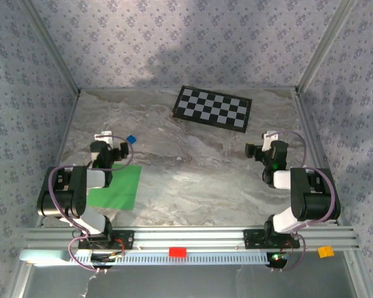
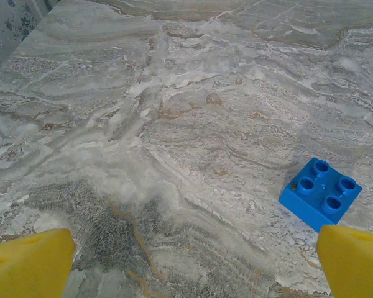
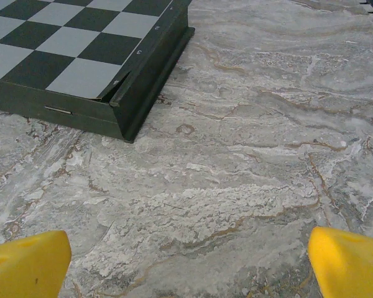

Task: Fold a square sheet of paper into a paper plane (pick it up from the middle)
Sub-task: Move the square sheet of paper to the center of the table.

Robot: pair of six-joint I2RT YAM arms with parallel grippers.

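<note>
Top external shows the square sheet of paper [image 1: 121,192] lying flat. Left gripper [image 2: 193,261] and right gripper [image 3: 189,261] gape empty.

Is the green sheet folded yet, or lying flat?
Flat and unfolded: the green sheet lies spread on the table, no crease visible, partly covered by the left arm.

No legible text, label, brand, number or sign appeared on any surface. Faint pale marks on the dark side wall of the checkerboard [image 3: 81,37], at 11 o'clock in the right wrist view, were too small to read. The studs of the blue block [image 2: 320,192], at 4 o'clock in the left wrist view, showed no readable lettering.
</note>
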